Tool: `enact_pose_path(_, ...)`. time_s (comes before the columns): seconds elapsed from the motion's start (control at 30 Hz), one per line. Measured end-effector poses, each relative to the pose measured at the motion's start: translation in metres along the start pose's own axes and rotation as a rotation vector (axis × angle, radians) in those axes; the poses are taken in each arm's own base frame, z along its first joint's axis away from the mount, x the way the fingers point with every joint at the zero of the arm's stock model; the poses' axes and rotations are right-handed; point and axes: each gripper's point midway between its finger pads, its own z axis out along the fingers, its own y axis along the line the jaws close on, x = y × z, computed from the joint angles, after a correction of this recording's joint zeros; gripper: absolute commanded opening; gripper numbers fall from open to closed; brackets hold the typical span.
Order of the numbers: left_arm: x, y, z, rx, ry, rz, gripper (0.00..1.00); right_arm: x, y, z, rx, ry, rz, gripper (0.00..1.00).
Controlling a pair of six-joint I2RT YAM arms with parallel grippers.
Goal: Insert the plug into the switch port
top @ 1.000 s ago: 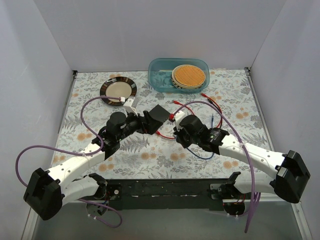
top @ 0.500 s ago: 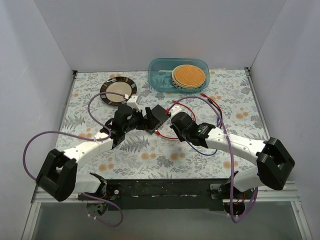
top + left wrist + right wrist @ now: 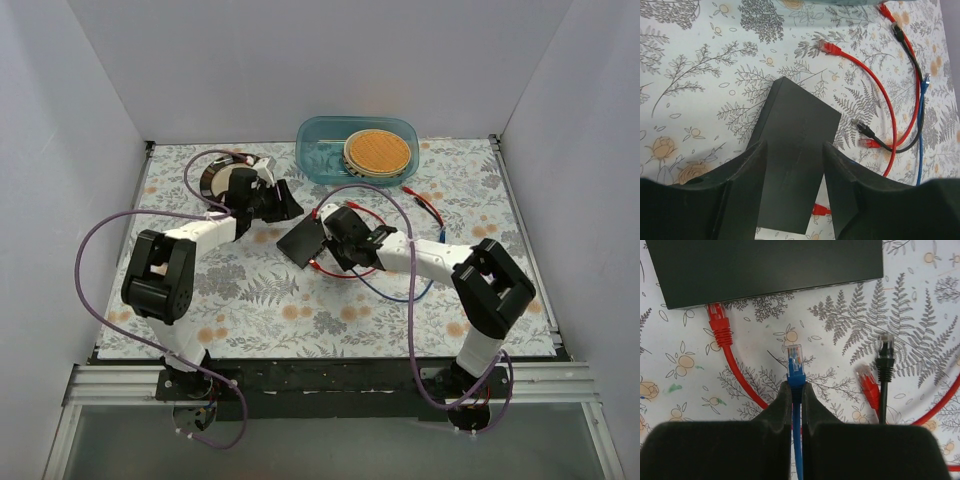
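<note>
The flat dark grey switch box (image 3: 302, 241) lies on the table in the middle; it also shows in the left wrist view (image 3: 795, 150) and the right wrist view (image 3: 765, 265). I cannot make out its ports. My right gripper (image 3: 337, 238) is shut on a blue cable just behind its clear plug (image 3: 795, 360), which points at the box's near edge a short way off. A red plug (image 3: 716, 315) sits against that edge. My left gripper (image 3: 283, 203) is open beyond the box, near the plate, and the box shows between its fingers (image 3: 747, 170) without touching them.
A round plate (image 3: 222, 172) lies at the back left, partly under my left arm. A blue-green tub (image 3: 357, 150) with a round orange disc stands at the back. Loose red, black and blue cables (image 3: 425, 212) lie right of the box, with a black plug (image 3: 885, 347) and a red plug (image 3: 867, 380).
My left gripper has drawn back towards the plate. The box still lies on the table. My right gripper has moved left, up to the box.
</note>
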Motion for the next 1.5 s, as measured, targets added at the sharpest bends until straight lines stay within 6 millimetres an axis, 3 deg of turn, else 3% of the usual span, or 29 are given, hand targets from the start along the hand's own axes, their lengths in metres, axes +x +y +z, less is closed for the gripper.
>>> enact_pose_path(0.13, 0.014, 0.007, 0.018, 0.027, 0.07, -0.02, 0.46, 0.005, 0.007, 0.016, -0.027, 0.038, -0.023, 0.01)
enact_pose_path(0.33, 0.035, 0.016, 0.028, 0.03, 0.137, -0.043, 0.46, 0.002, 0.012, 0.023, -0.048, 0.048, -0.041, 0.01)
enact_pose_path(0.5, 0.031, 0.013, 0.031, 0.061, 0.143, -0.042, 0.47, -0.013, 0.016, 0.034, -0.055, 0.038, -0.043, 0.01)
enact_pose_path(0.77, 0.024, 0.009, 0.031, 0.076, 0.134, -0.033, 0.46, -0.011, 0.02, 0.048, -0.061, 0.079, -0.05, 0.01)
enact_pose_path(1.5, 0.043, 0.007, 0.039, 0.149, 0.204, -0.055, 0.45, -0.014, 0.02, 0.048, -0.058, 0.08, -0.039, 0.01)
